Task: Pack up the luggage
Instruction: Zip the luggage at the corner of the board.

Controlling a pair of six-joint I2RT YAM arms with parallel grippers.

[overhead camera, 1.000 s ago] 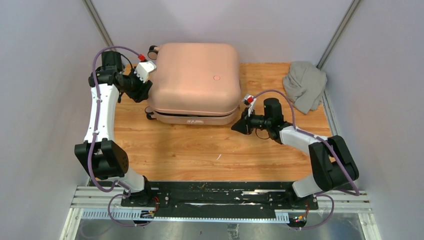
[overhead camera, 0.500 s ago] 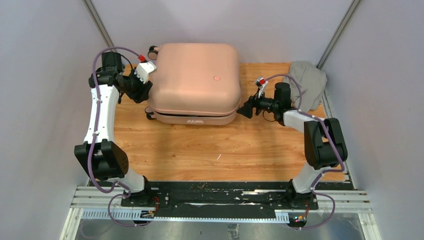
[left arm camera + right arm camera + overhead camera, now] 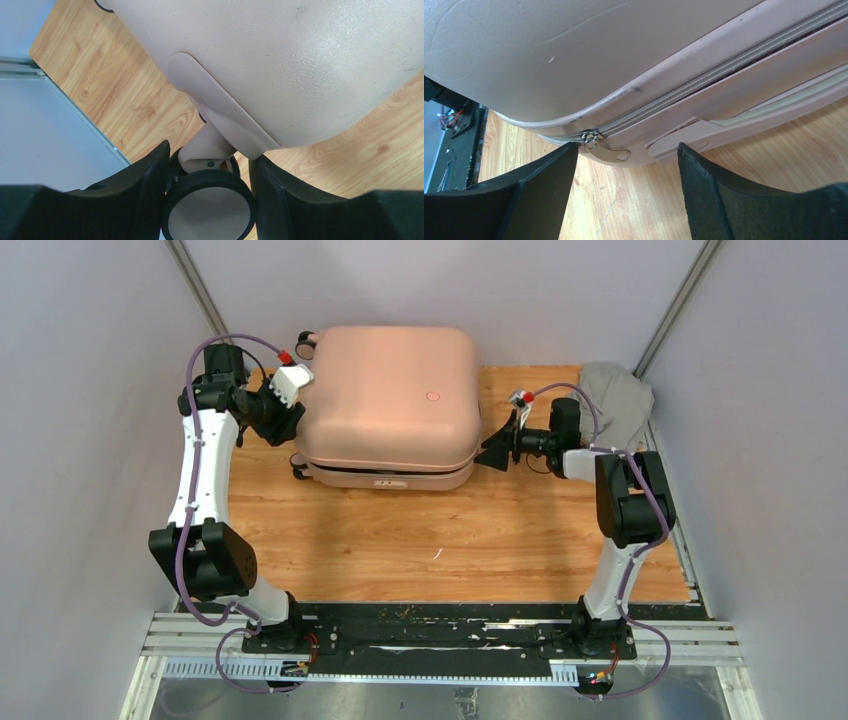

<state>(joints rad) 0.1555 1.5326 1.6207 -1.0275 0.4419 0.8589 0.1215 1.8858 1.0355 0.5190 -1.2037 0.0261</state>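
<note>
The luggage (image 3: 390,400), a pale pink hard-shell suitcase, lies shut and flat at the back of the wooden table. At its left side my left gripper (image 3: 290,423) is shut on one of its black caster wheels (image 3: 209,207); both fingers press the wheel's rim in the left wrist view (image 3: 210,152). My right gripper (image 3: 493,452) stands open at the suitcase's right side, just off the shell. In the right wrist view (image 3: 626,160) nothing lies between its fingers, and the metal zipper pull (image 3: 599,142) hangs on the closed zipper just above the left fingertip.
A crumpled grey cloth (image 3: 618,400) lies at the back right corner, behind the right arm. Two other caster wheels (image 3: 305,340) show on the suitcase's left side. Grey walls close in the table (image 3: 420,540) on three sides.
The right arm swung from the suitcase's front right corner back to its right side, and its gripper went from shut to open. The left arm and the suitcase have not moved.
</note>
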